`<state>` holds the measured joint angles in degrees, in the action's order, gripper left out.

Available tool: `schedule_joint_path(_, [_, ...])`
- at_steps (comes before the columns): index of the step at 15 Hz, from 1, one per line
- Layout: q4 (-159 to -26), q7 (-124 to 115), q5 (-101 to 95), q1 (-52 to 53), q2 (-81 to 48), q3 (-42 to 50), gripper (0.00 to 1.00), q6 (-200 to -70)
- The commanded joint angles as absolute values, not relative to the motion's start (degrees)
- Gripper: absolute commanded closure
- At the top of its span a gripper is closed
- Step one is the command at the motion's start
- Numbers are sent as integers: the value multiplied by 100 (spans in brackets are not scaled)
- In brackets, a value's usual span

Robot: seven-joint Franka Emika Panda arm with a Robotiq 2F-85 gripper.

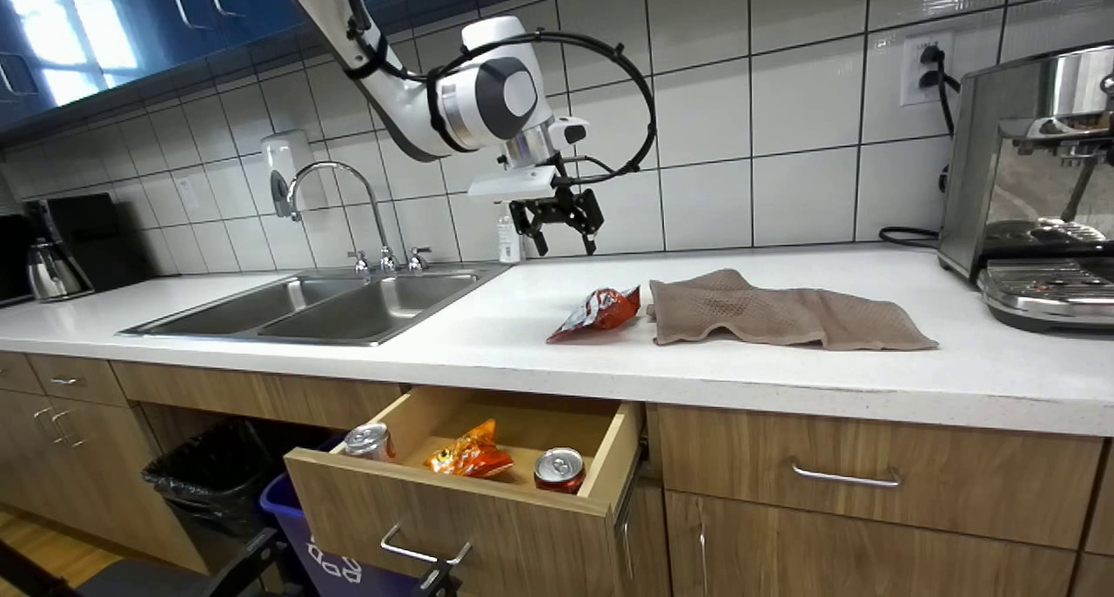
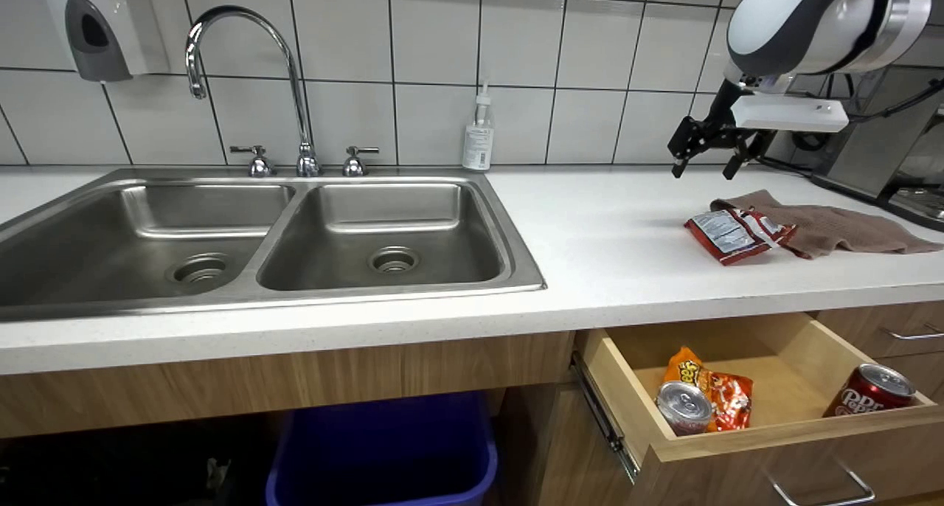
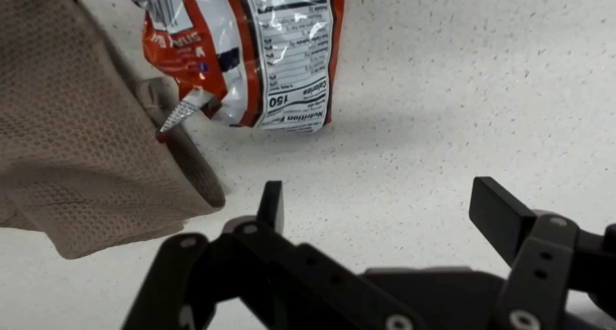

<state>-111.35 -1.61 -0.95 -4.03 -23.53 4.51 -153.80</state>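
Note:
My gripper (image 3: 378, 190) hangs above the white counter (image 1: 487, 336), jaws wide apart with only counter visible between them. Both exterior views show the same gripper (image 1: 567, 244) (image 2: 703, 171) raised over the surface and touching nothing. Nearest to it is a red and silver snack bag (image 3: 288, 56) (image 1: 600, 310) (image 2: 737, 234), its nutrition label facing up. One torn-looking corner of the bag meets the edge of a crumpled brown cloth (image 3: 96, 142) (image 1: 775, 314) (image 2: 848, 226). Part of the bag is cut off by the top of the wrist view.
Below the counter, a pulled-out drawer (image 1: 487, 519) holds an orange bag (image 1: 473, 451), a silver-topped can (image 1: 369, 442) and a Dr Pepper can (image 2: 870, 389). A double sink (image 2: 413, 293), faucet (image 2: 299, 100), soap bottle (image 2: 479, 141) and espresso machine (image 1: 1044, 188) flank the area.

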Motion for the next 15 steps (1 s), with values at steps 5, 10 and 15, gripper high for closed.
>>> schedule_joint_path(5, [-9827,-97,250,-766,-3217,419,0,-14879])
schedule_joint_path(10, [-9260,-105,282,-919,-3640,432,0,-14573])
schedule_joint_path(15, [-8773,-101,374,-1033,-4048,412,0,-14232])
